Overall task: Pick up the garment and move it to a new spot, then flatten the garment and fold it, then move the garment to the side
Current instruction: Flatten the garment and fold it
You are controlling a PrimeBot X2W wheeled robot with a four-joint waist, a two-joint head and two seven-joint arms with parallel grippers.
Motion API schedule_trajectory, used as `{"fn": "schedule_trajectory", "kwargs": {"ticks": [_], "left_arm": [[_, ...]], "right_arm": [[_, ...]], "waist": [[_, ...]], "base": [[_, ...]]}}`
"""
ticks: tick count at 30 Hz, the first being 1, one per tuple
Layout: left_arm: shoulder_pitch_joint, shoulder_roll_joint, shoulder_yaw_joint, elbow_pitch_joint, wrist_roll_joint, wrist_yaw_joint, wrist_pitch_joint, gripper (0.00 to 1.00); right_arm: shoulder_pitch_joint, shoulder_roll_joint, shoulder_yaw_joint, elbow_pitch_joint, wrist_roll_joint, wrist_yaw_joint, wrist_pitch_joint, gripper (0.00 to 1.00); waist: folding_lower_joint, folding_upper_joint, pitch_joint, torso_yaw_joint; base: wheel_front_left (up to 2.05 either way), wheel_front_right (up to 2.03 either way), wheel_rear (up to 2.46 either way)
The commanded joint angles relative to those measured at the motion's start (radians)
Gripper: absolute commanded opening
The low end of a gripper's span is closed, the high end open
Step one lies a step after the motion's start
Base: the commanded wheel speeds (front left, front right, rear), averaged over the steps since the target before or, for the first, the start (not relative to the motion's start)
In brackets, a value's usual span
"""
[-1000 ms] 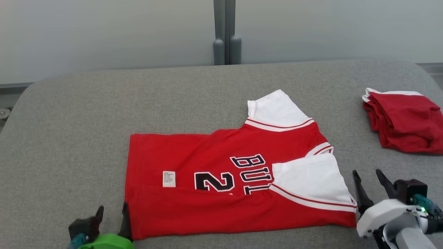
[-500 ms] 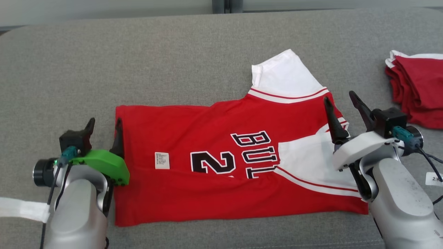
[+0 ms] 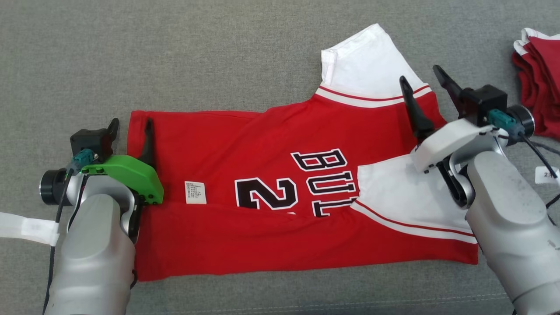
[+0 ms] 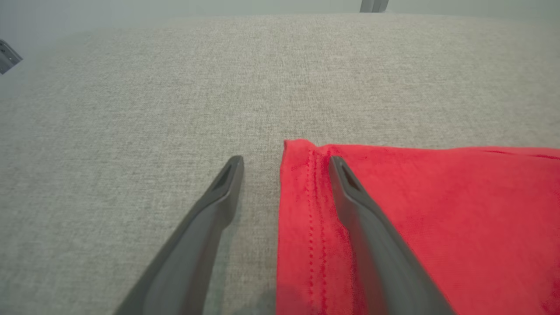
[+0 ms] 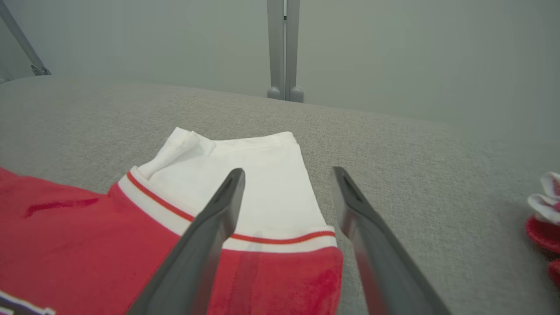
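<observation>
A: Checked garment (image 3: 271,148): soft matt knit cloth, red and white, stitched hem.
B: Logged bench (image 3: 175,52): coarse grey woven fabric, matt. Fingers (image 4: 205,227): smooth dark plastic, faint sheen.

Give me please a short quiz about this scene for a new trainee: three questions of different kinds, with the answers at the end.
1. True or false: the left gripper is shut on the shirt.
2. Choose one. Over which end of the shirt is the right gripper? A) the end with the white sleeves; B) the bottom end; C) neither end.
3. Fill in: the big digit that shows on the shirt is ___.

Key
1. False: its fingers stand wide apart and nothing is between them but the shirt's edge below.
2. A.
3. 2.
</observation>
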Motion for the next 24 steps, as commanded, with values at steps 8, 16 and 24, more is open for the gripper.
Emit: {"fn": "schedule_trajectory", "kwargs": {"ticks": [8, 16, 24], "left_arm": [[-0.046, -0.025, -0.052, -0.011, -0.022, -0.004, 0.000, 0.00], [-0.089, -0.048, -0.132, -0.035, -0.065, -0.004, 0.000, 0.00], [-0.105, -0.055, -0.192, -0.061, -0.092, -0.004, 0.000, 0.00]], "right_arm": [[-0.208, -0.028, 0.062, 0.188, -0.037, -0.002, 0.017, 1.00], [-0.367, -0.029, 0.078, 0.390, -0.044, -0.002, 0.084, 1.00], [-0.465, -0.026, 0.079, 0.543, -0.039, -0.002, 0.168, 0.62]], "waist": [[0.0000, 0.0000, 0.053, 0.054], [0.0000, 0.0000, 0.090, 0.110], [0.0000, 0.0000, 0.116, 0.145]], "base": [[0.00, 0.00, 0.00], [0.00, 0.00, 0.00], [0.00, 0.00, 0.00]]}}
